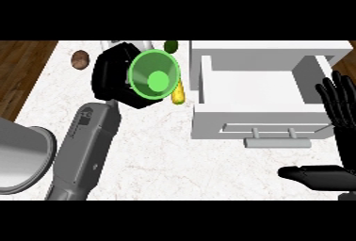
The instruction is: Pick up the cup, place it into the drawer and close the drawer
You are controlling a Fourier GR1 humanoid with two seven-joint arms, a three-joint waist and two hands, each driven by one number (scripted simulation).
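Note:
A green cup hangs above the counter at the upper middle, tipped so that its mouth faces up at me. My left hand is curled round it from the left, and the grey forearm runs down to the lower left. Just right of the cup stands the white drawer, pulled open, with its grey handle on the near front. My right hand rests open at the right edge beside the drawer, fingers up and thumb low.
A yellow item lies between the cup and the drawer's left wall. A brown round item and a dark green one sit at the counter's far side. A grey rounded shape fills the lower left. Wooden floor shows left.

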